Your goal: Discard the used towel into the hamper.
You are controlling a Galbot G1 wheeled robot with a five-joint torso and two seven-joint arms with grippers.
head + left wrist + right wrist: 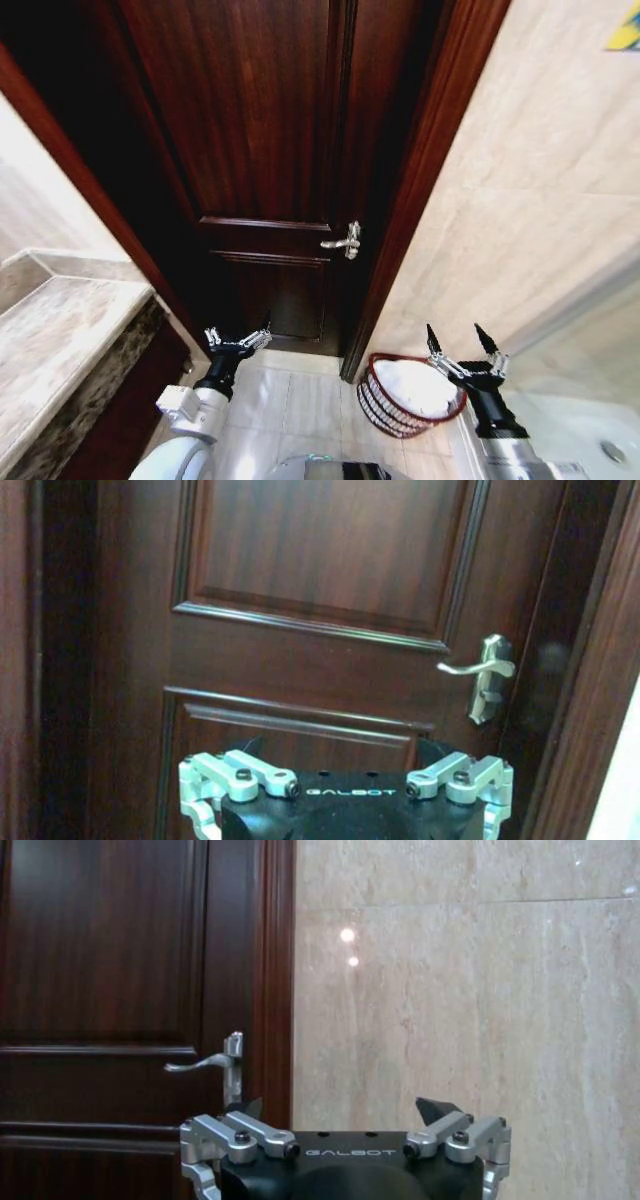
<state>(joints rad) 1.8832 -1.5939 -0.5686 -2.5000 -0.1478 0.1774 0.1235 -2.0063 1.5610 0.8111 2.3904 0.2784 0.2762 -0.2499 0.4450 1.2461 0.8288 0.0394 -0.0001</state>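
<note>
The hamper (pixel 374 402), a round reddish-brown slatted basket, stands on the floor by the door frame, low on the right in the head view. The white towel (pixel 422 384) lies inside it. My right gripper (pixel 456 338) hovers open well above the hamper, pointing toward the wall, with nothing between its fingers. My left gripper (pixel 238 336) is open too, held in front of the door's lower panel, well left of the hamper. In the wrist views each gripper's fingers, left (pixel 340 751) and right (pixel 340 1107), are spread and hold nothing.
A dark wooden door (pixel 270 150) with a silver lever handle (pixel 346 240) stands shut straight ahead. A marble counter (pixel 60 340) juts in at the left. Beige tiled wall (pixel 520 200) rises on the right, with a white fixture (pixel 590 430) below. Pale floor tiles (pixel 300 400) lie between the arms.
</note>
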